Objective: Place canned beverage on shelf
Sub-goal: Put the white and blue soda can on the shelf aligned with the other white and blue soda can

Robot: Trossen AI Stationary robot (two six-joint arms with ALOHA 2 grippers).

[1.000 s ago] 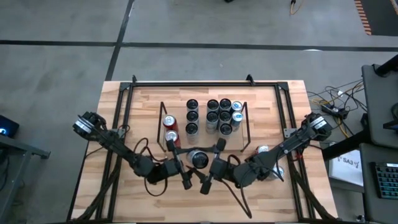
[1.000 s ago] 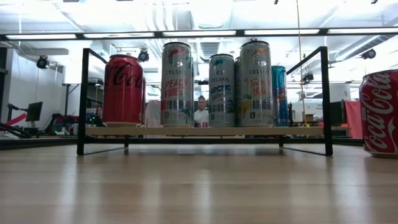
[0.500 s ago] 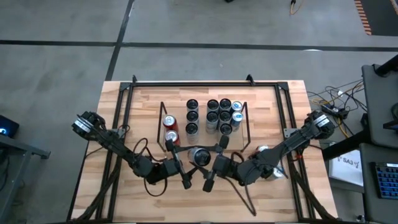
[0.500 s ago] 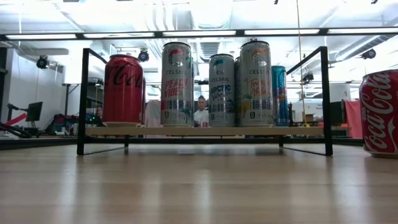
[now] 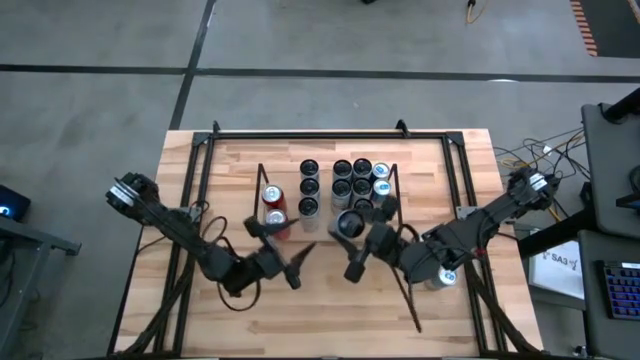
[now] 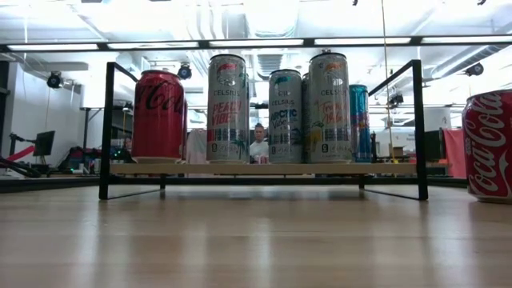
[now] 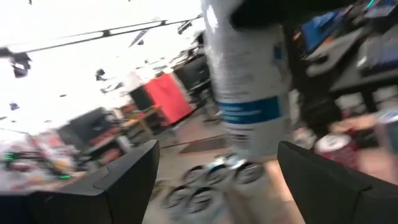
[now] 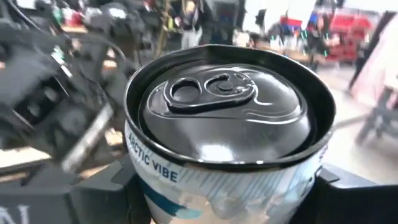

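Beside the shelf (image 5: 392,205), right gripper (image 5: 348,232) fingers clamped on Arctic Vibe can (image 8: 225,134); left gripper (image 5: 284,250) fingers spread, empty. Next: lower can into free shelf row.

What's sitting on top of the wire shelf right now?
The shelf holds two red cola cans at its left end and slim silver cans in rows beside them. From table height the front cans hide those behind.

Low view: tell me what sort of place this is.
Probably a robotics lab or workshop: bare concrete floor, ceiling strip lights, cables beside a wooden test table.
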